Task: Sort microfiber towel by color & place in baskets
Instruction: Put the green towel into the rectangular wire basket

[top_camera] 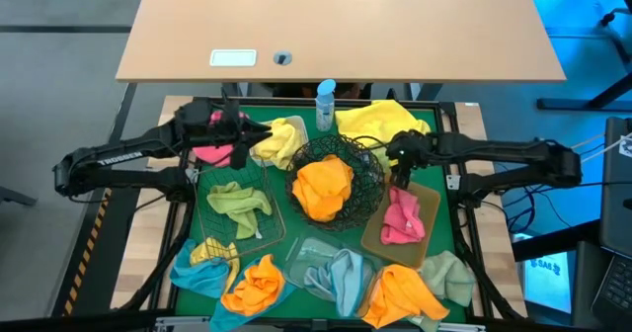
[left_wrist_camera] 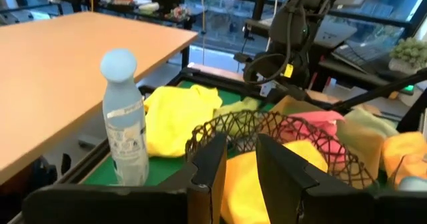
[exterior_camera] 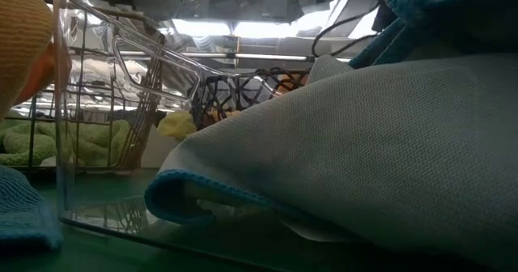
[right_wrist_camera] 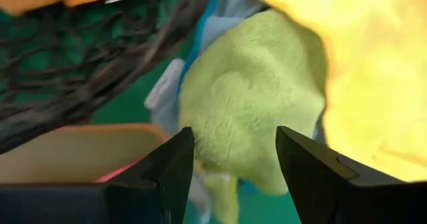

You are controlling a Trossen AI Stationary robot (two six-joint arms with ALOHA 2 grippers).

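My left gripper [top_camera: 265,140] [left_wrist_camera: 241,161] hovers just left of the black wire bowl [top_camera: 367,189], nearly shut and empty, near a yellow towel [top_camera: 284,137]. A pink towel [top_camera: 210,152] lies under that arm. My right gripper [top_camera: 393,154] [right_wrist_camera: 235,151] is open at the bowl's far right side, above a pale green towel [right_wrist_camera: 247,97] that lies beside a big yellow towel [top_camera: 380,123] [right_wrist_camera: 360,71]. An orange towel [top_camera: 324,186] fills the bowl. A green towel [top_camera: 237,202] sits in the rectangular wire basket, a pink one [top_camera: 402,218] in the tan tray, and a light blue one [top_camera: 336,270] [exterior_camera: 364,142] in the clear tray. My left gripper has nothing between its two fingers, which point about level toward the table's right. The yellow towel near it rests in a white tray.
A blue-capped spray bottle [top_camera: 325,103] [left_wrist_camera: 125,117] stands at the mat's far edge. More towels lie along the near edge: blue [top_camera: 197,270], orange [top_camera: 255,288], orange [top_camera: 405,292], pale green [top_camera: 449,275]. A wooden table [top_camera: 346,26] lies beyond.
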